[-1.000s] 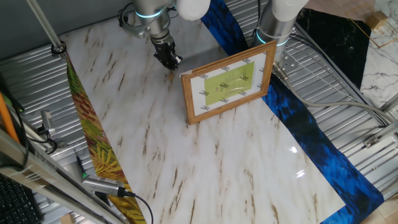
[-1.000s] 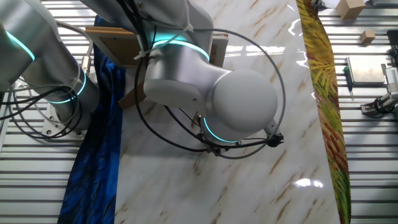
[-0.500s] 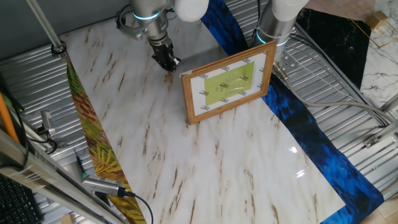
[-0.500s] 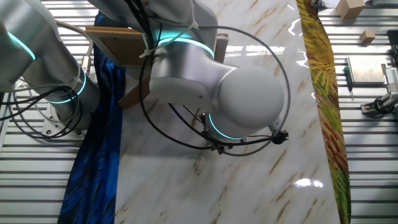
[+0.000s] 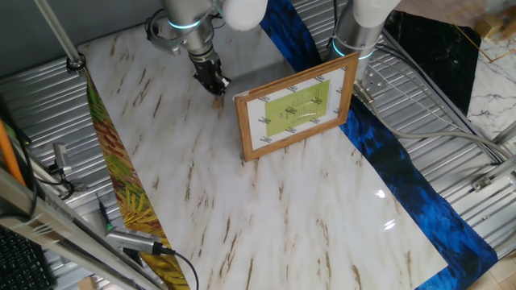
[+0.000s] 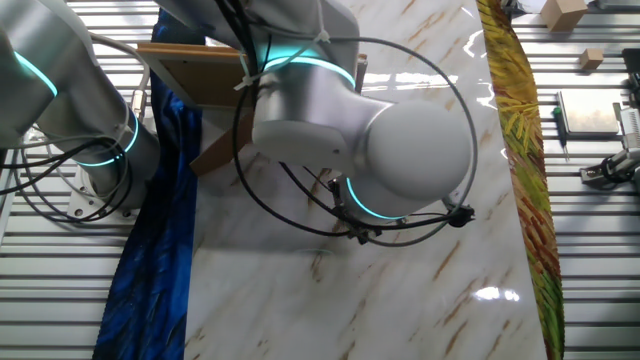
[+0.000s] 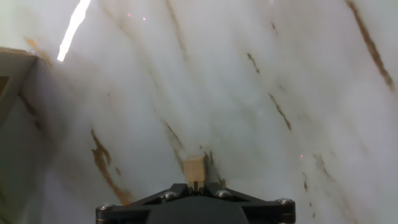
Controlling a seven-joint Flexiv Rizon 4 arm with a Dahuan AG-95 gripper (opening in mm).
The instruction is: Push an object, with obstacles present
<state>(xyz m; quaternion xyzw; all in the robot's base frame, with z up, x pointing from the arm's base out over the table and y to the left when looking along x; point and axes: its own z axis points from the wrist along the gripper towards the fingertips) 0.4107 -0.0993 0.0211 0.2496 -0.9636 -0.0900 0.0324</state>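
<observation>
While upright, nub (image 7: pixel 194 168) at jaws' tip.

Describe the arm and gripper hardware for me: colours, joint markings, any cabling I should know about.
The arm has smooth silver-grey, rounded links with glowing cyan rings at the joints. Black cables loop loosely around the wrist in the other fixed view. The gripper is small, black and tapers downward; in the hand view its dark body shows silver screw heads along the front edge.
</observation>
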